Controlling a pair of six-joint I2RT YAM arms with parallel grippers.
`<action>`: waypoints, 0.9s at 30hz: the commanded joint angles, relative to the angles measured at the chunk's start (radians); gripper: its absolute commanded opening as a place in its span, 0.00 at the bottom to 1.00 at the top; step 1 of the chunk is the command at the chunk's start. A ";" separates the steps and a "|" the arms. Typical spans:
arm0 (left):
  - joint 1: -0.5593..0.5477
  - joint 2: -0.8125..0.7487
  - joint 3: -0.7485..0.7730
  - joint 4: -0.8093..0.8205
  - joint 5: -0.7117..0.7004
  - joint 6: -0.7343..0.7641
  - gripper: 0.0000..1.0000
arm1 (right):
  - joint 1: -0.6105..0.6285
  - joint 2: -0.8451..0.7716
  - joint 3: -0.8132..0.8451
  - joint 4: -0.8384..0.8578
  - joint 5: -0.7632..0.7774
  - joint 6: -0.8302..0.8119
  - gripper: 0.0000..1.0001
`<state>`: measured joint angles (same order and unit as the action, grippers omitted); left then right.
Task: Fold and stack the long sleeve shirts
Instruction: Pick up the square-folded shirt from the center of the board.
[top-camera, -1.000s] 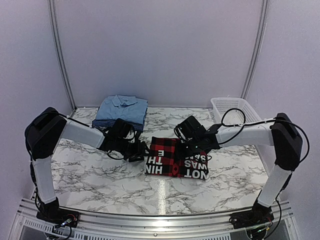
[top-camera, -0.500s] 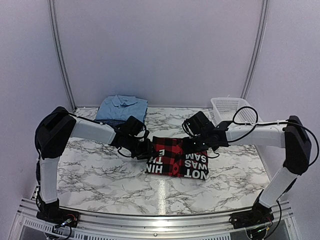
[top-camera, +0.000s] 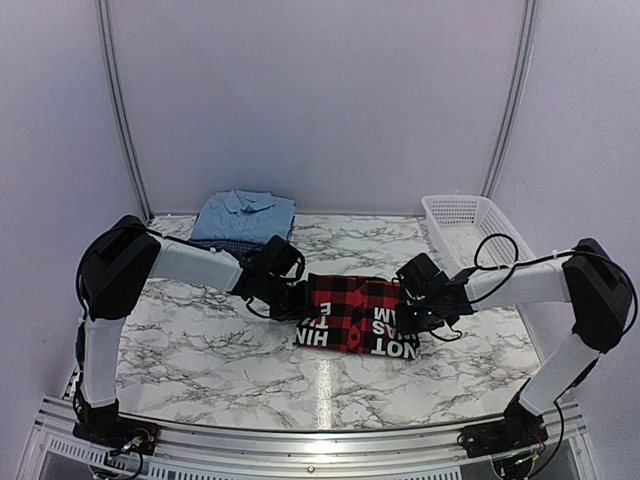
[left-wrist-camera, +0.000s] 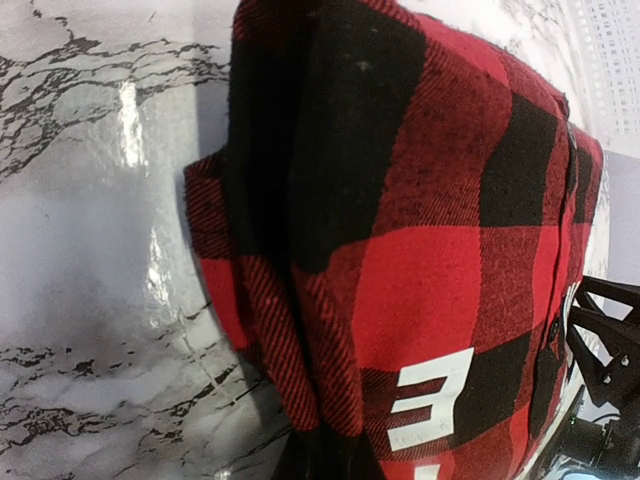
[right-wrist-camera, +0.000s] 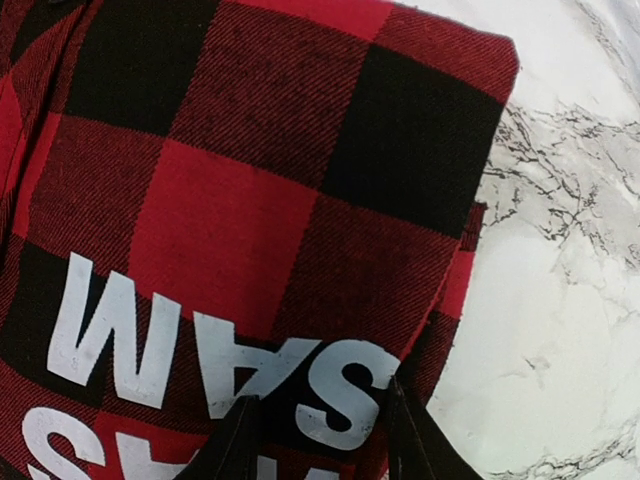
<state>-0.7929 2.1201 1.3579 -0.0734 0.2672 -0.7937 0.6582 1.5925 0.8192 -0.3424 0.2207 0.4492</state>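
The plaid shirt (top-camera: 355, 315) bears white upside-down letters: "NOT", "SAM", perhaps "HIN".

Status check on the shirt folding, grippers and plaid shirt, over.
Left gripper shut on plaid shirt, left edge. Right gripper at its right edge, fingers straddling the fabric. Folded blue shirts stacked at back left. Nothing in the way.

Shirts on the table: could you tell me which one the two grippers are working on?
The red-and-black plaid shirt with white letters, mid-table between both grippers; the light blue shirt sits folded at the back left.
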 joint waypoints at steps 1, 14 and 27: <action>-0.014 0.003 -0.024 -0.122 -0.084 -0.024 0.00 | -0.005 0.004 -0.023 0.057 -0.006 0.020 0.39; 0.068 -0.266 -0.231 -0.179 -0.136 0.059 0.00 | 0.106 0.041 0.101 0.058 -0.120 0.036 0.40; 0.374 -0.648 -0.292 -0.622 -0.166 0.474 0.00 | 0.183 0.215 0.273 0.116 -0.262 0.055 0.40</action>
<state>-0.4999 1.5364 1.0042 -0.4725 0.1204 -0.5121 0.8207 1.7664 1.0164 -0.2573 0.0151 0.4969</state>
